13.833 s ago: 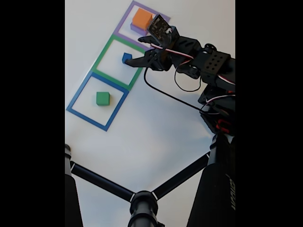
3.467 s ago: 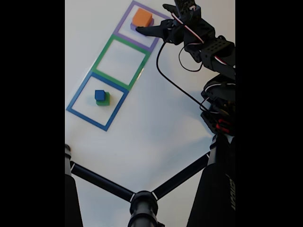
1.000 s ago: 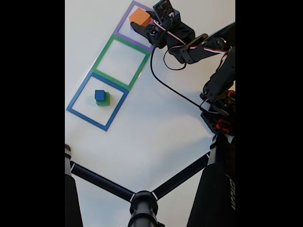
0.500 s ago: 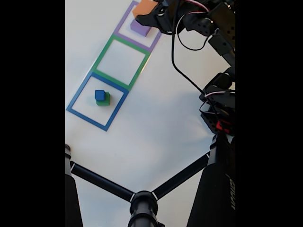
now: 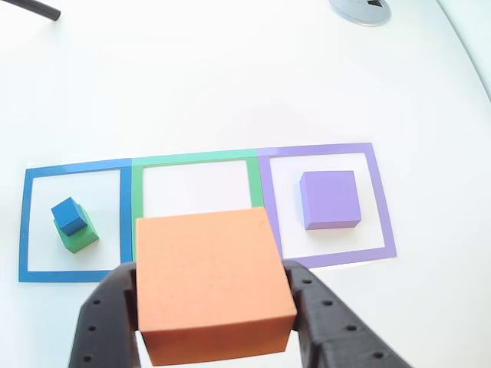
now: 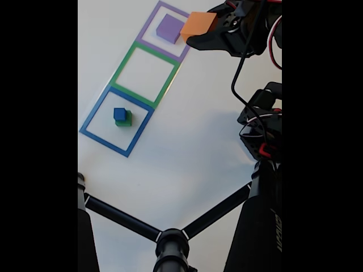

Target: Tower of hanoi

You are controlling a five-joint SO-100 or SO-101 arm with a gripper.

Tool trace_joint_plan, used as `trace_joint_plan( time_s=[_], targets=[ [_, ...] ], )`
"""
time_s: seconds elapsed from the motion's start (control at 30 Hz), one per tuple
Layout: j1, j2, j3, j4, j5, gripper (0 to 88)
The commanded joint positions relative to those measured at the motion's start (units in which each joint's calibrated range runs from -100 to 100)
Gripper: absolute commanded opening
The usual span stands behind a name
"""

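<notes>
Above the white table [image 6: 187,130], near its far edge in the fixed view, the gripper [image 6: 199,35] was clenched on the orange cube [image 6: 198,25] and carried it in the air, clear of the surface. From the other view, the same gripper [image 5: 217,307] had its two black fingers pressed on the left and right sides of the orange cube [image 5: 213,282], which covered a part of the green square.

Three taped squares lay in one row on the table. The purple square [image 6: 168,31] was the nearest to the far edge in the fixed view, the green square [image 6: 146,72] was in the middle, and the blue square [image 6: 116,120] was at the other end. The purple cube [image 5: 330,199] stood alone inside the purple square [image 5: 326,203]. The green square [image 5: 196,184] had no cube on its surface. Inside the blue square [image 5: 73,221] the small blue cube [image 5: 69,215] sat on top of the green cube [image 5: 80,236], a little off its centre.

At the near edge in the fixed view, black tripod legs [image 6: 170,235] crossed the picture.
</notes>
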Motion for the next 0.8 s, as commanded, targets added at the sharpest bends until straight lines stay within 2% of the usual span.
trace_joint_plan(
  time_s=[0.0, 0.17, 0.3, 0.43, 0.6, 0.77],
  targets=[
    [-2.08, -0.42, -1.51, -0.20, 0.00, 11.1],
    [-5.15, -1.15, 6.40, -5.38, 0.00, 11.4],
    [-6.97, -2.60, 19.85, -16.63, 0.00, 11.7],
    [-7.35, -3.33, 38.04, -34.45, 0.00, 11.7],
    [-6.58, -1.72, 61.76, -63.68, 0.00, 11.7],
    [-5.82, 6.44, 74.67, -86.11, 0.00, 11.8]
  ],
)
